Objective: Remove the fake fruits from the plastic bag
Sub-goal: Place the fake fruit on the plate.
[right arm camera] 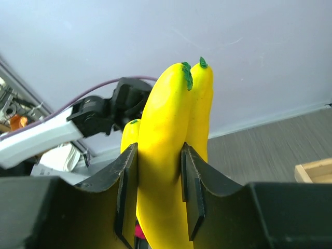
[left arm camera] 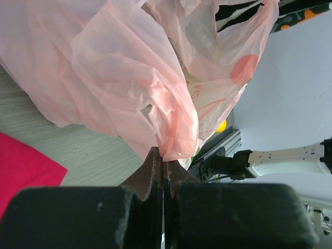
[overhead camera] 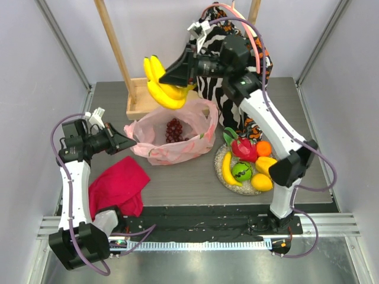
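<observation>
Right gripper (right arm camera: pixel 158 155) is up in the air with its jaws partway apart, and they're clamped flat on both sides of the bananas (right arm camera: pixel 171 114). The bunch is smooth, glossy yellow plastic with green tips on curved fingers. From above, it hangs over the far rim of the bag (overhead camera: pixel 172 145), to the left of the zebra bag (overhead camera: pixel 213 35).

Over to the left gripper (left arm camera: pixel 163 165), which is squeezed right down. A gathered fold of the bag's film is pinched between its black fingers at the bag's left edge. That film is thin, translucent pink and heavily crinkled.

The bag itself sits on the grey wood-grain table (overhead camera: pixel 177 183), mouth gaping upward. Dark red grapes (overhead camera: pixel 173 129) are inside, a knobbly cluster.

Just right of the bag is a round speckled beige plate (overhead camera: pixel 219 160), and it's loaded. There's a red fruit (overhead camera: pixel 244 148) with green leaves, a round orange (overhead camera: pixel 263 148), a small striped green watermelon (overhead camera: pixel 241 171), a lemon (overhead camera: pixel 262 182), a yellow pepper (overhead camera: pixel 265 164) and one single banana (overhead camera: pixel 227 168).

A soft, rumpled magenta-red cloth (overhead camera: pixel 118 183) lies near the left arm, apart from the bag.
</observation>
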